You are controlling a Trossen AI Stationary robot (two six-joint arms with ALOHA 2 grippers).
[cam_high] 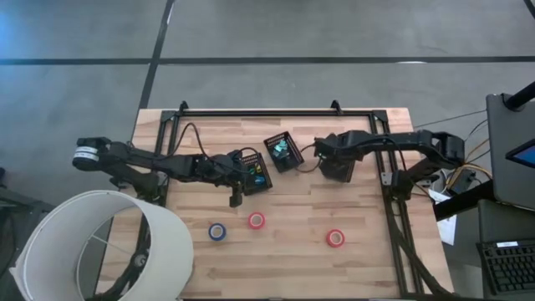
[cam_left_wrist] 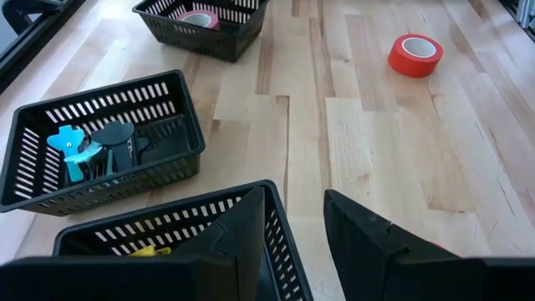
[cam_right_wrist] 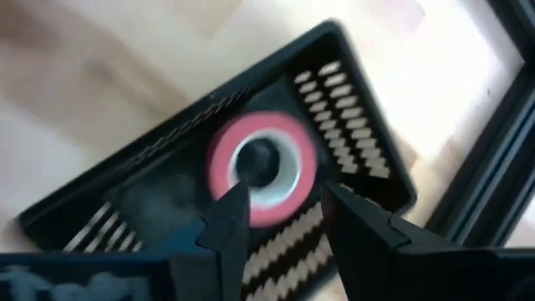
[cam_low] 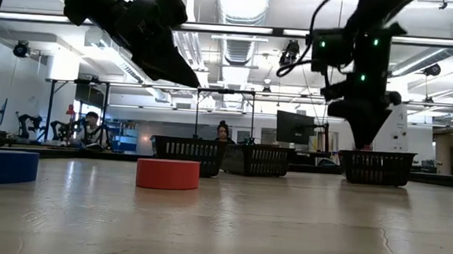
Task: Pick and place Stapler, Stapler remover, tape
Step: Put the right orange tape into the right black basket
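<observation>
Three tape rolls lie loose on your wooden table (cam_high: 292,251) in the overhead view: a blue roll (cam_high: 217,232) nearest the left arm's side, a red roll (cam_high: 257,221) just beside it, and a second red roll (cam_high: 335,238) well apart toward the right arm's side. A fourth, the pink roll (cam_right_wrist: 263,167), lies flat inside the right-hand black mesh bin (cam_right_wrist: 351,92), directly beneath your right gripper (cam_right_wrist: 280,209), whose fingers stand narrowly parted above it and grip nothing. Your left gripper (cam_left_wrist: 297,226) hangs over the near edge of the left-hand bin (cam_high: 254,170), its fingers also slightly apart and empty; yellow pieces (cam_left_wrist: 150,249) show in that bin. The middle bin (cam_left_wrist: 100,142) holds a light blue item (cam_left_wrist: 71,146) beside a dark item (cam_left_wrist: 117,138); you cannot tell from these views which is a stapler or a remover. At table height, the three bins stand in a row behind the blue and red rolls. A white lampshade (cam_high: 92,242) stands at the table's near left corner.
</observation>
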